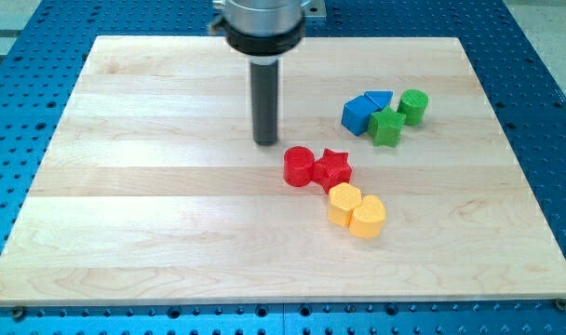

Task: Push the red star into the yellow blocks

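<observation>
Pale wooden tabletop (153,233) on blue perforated base (553,112); my tip (266,142) just above red cylinder (299,167), beside red star (332,167) touching yellow blocks (356,209); no hand fitted.

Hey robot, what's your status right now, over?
My tip sits above-left of the red star. Star already touches the nearer of the yellow blocks. Red cylinder beside the star, nearest my tip.

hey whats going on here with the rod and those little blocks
A robot arm with a straight dark rod is working over a wooden board. My tip sits toward the view's top-left of the red cylinder block, not touching it. The red star block is beside that cylinder and already looks to touch the yellow blocks just below it. Blue and green blocks sit apart at upper right.
</observation>
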